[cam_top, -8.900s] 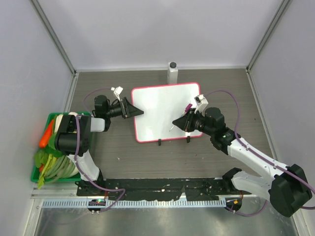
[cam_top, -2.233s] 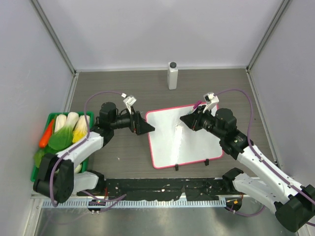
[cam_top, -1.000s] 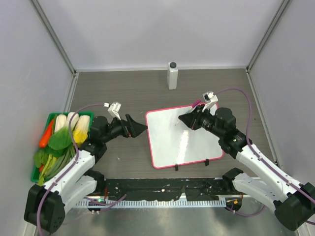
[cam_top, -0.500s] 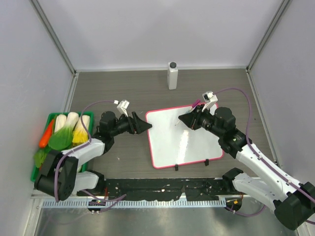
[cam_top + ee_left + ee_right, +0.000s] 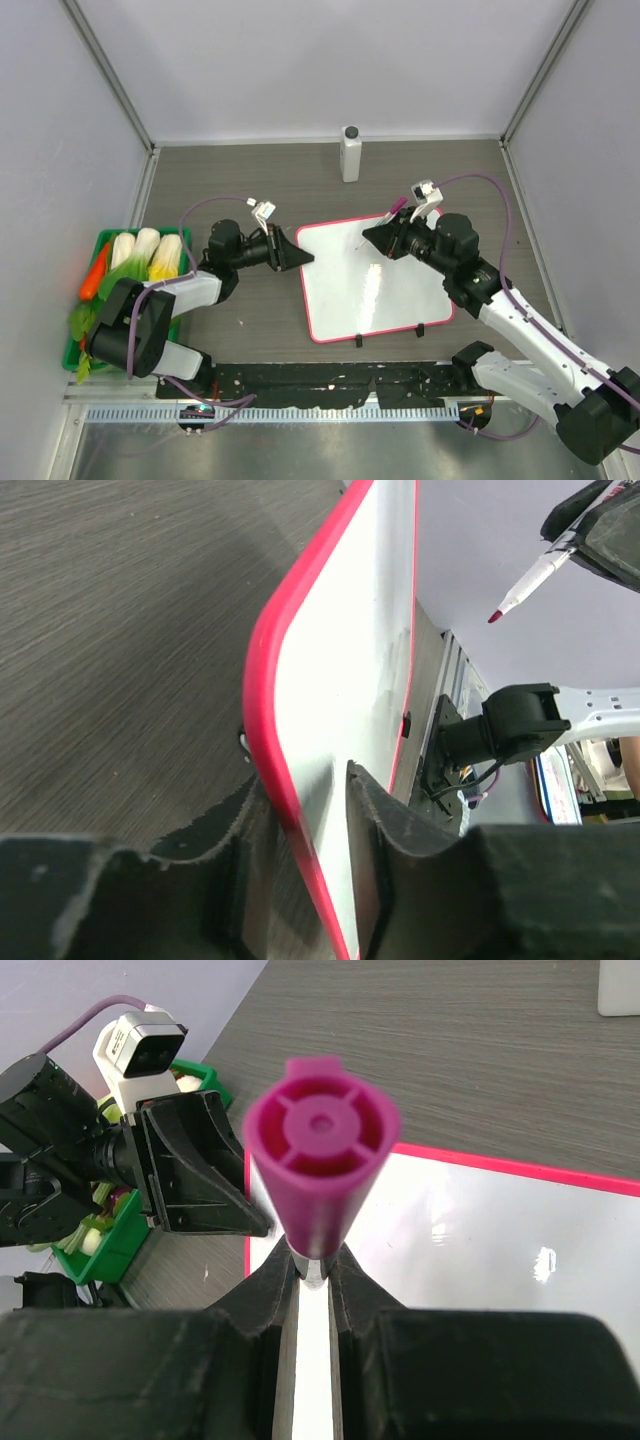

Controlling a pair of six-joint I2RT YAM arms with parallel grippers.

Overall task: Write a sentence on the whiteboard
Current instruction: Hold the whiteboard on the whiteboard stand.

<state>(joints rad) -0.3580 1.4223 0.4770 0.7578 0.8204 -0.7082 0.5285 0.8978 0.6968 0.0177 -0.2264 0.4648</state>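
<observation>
The whiteboard [image 5: 385, 290] is propped at a tilt at the table's middle, with a pink-red frame and two black clip feet at its near edge. Its face is blank and no sentence shows on it. My left gripper [image 5: 305, 258] is closing round the board's upper left edge. In the left wrist view its jaws [image 5: 300, 775] straddle the pink frame [image 5: 262, 680]. My right gripper [image 5: 374, 236] is shut on a marker [image 5: 320, 1150] with a magenta end. The marker's pink tip [image 5: 497, 614] hovers just above the top of the board [image 5: 480, 1250].
A white bottle [image 5: 350, 153] stands at the back, beyond the board. A green tray [image 5: 96, 240] of vegetables sits at the left wall. Grey walls close in the table on three sides.
In the last second my left gripper moved from just left of the board onto its edge, and the left elbow swung. The marker shifted slightly back. Earlier, the board slid nearer and to the right.
</observation>
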